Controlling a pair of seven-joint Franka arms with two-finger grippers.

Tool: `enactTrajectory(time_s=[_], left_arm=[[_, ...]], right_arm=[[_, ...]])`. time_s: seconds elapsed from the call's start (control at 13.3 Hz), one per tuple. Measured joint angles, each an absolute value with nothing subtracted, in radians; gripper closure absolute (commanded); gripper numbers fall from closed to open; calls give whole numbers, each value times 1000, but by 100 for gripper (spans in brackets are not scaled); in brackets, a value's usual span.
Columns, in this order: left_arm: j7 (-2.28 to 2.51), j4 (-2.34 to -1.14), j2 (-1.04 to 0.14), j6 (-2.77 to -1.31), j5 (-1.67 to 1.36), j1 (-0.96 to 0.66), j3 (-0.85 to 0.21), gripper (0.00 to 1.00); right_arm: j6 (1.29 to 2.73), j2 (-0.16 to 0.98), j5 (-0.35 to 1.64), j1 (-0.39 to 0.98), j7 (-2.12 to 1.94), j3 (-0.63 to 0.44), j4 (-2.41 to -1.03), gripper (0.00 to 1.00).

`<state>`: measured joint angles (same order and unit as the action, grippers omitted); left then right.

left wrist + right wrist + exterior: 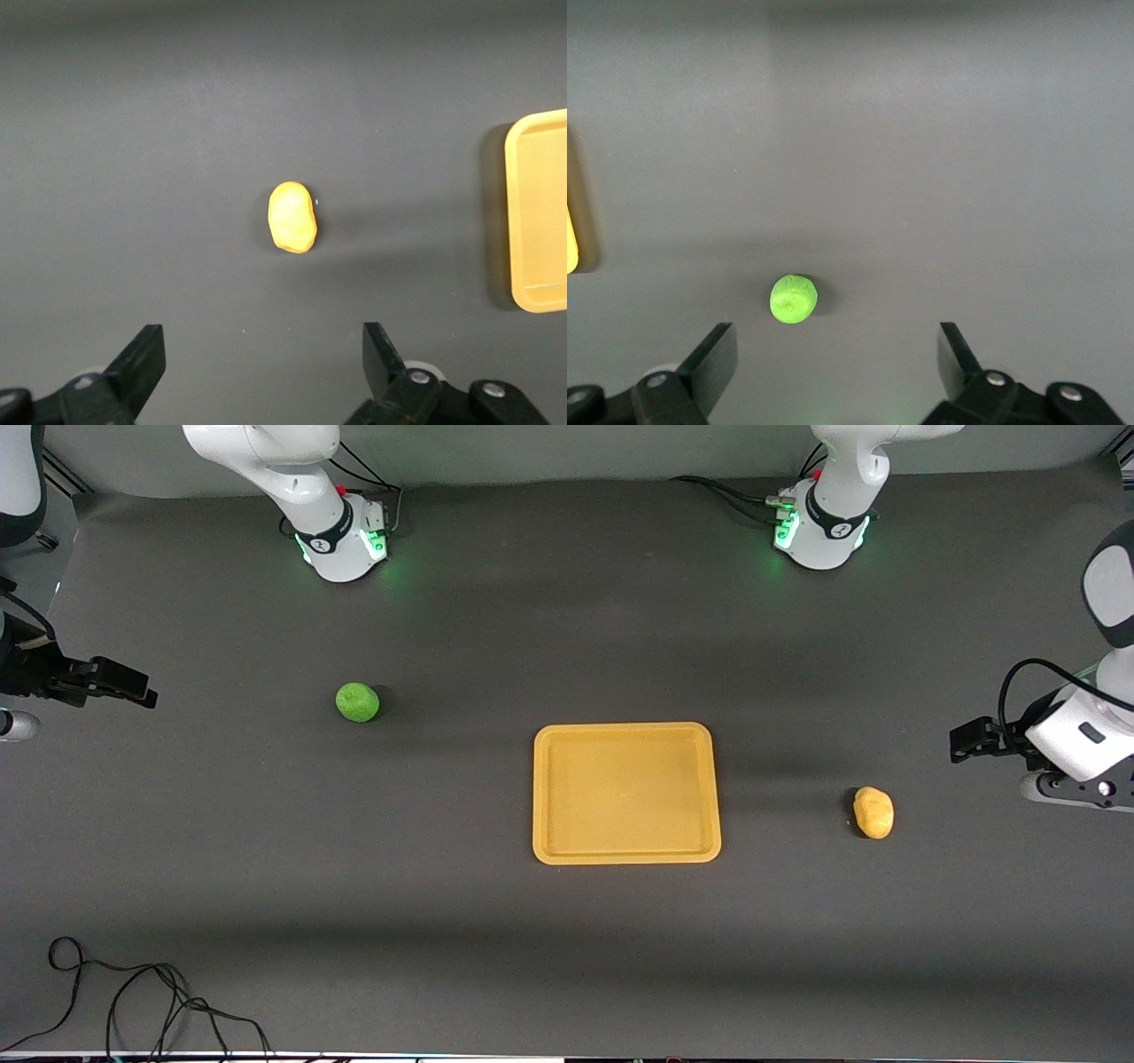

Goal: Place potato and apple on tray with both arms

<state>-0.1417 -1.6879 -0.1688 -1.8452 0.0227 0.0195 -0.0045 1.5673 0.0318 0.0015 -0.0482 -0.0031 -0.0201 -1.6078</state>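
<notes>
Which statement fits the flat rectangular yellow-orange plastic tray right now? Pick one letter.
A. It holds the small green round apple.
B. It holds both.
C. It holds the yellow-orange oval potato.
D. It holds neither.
D: the flat rectangular yellow-orange plastic tray is bare, while the small green round apple and the yellow-orange oval potato both lie on the dark table, each toward a different end.

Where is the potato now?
The potato lies on the table beside the tray, toward the left arm's end, with the open left gripper above it.
</notes>
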Motion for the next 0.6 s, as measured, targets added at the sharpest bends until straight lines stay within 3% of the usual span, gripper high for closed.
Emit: enactTrajectory(time_s=[0.6], left_arm=[[-165, -1851, -169, -2037, 23, 30, -3, 0]], right_arm=[[1567, 31, 1, -48, -4, -20, -1606, 0]])
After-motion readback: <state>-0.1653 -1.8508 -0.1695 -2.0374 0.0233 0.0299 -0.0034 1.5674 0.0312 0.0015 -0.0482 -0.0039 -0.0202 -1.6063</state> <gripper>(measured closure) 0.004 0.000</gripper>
